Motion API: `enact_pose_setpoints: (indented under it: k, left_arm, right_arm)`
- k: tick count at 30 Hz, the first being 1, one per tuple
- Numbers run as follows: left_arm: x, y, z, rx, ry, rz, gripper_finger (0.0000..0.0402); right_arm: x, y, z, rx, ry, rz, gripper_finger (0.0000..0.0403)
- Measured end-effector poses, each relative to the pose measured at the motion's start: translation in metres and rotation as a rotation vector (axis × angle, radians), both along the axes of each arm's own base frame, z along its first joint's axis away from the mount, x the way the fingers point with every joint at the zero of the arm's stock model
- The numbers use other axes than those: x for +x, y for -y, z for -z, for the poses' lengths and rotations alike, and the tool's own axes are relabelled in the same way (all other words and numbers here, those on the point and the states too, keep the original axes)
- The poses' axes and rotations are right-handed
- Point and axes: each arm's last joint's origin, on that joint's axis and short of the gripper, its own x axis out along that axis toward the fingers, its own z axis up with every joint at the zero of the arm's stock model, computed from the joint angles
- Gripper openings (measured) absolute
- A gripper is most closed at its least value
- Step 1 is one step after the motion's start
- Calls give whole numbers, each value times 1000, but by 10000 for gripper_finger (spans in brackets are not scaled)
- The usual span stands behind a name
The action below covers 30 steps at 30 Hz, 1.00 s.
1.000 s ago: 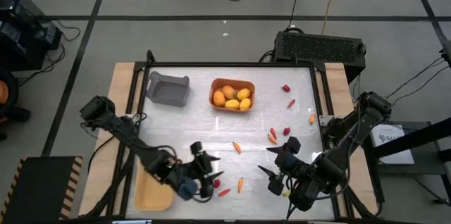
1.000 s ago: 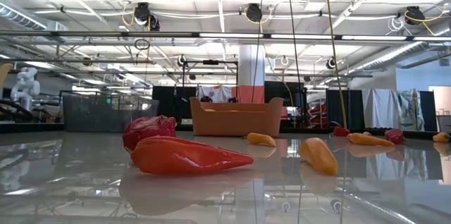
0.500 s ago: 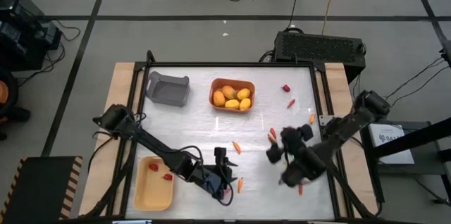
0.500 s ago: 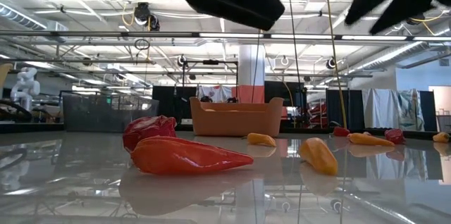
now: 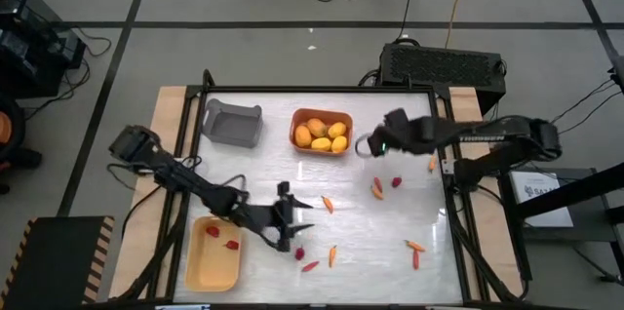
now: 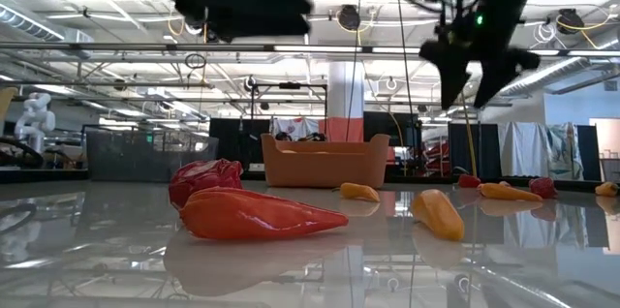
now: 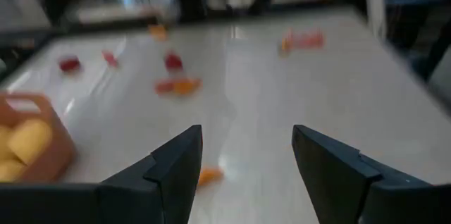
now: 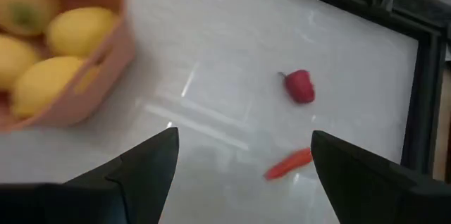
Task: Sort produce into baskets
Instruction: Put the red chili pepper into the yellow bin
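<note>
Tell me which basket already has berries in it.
The pale yellow basket at the table's front-left holds two red berries. The orange basket holds only yellow fruits; the grey basket looks empty.

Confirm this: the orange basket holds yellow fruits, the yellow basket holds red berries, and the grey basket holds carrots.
Wrong on one count. In the high view the grey basket has nothing in it; the carrots lie loose on the table. The rest stands: the orange basket holds yellow fruits, and the yellow basket holds red berries.
</note>
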Motion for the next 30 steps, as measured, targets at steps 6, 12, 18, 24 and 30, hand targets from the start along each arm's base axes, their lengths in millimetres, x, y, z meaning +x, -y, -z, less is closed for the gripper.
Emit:
enact_pose_setpoints:
  k: [6,12,18,24,30]
  left_arm:
    - [-18,-20,-16,22,340,2,228]
    - [-13,-37,-15,-9,348,6,228]
    - [-12,-38,-3,-48,231,64,228]
    - [-12,-36,-3,-61,228,74,228]
    - [-13,-36,-2,-60,223,76,228]
  right_arm:
    - [-14,47,16,-5,0,122,313]
    - [-13,76,34,9,-70,170,313]
    - [-6,99,59,71,-136,118,313]
    - [-14,119,78,152,-151,116,313]
    - [-28,126,93,213,-104,120,313]
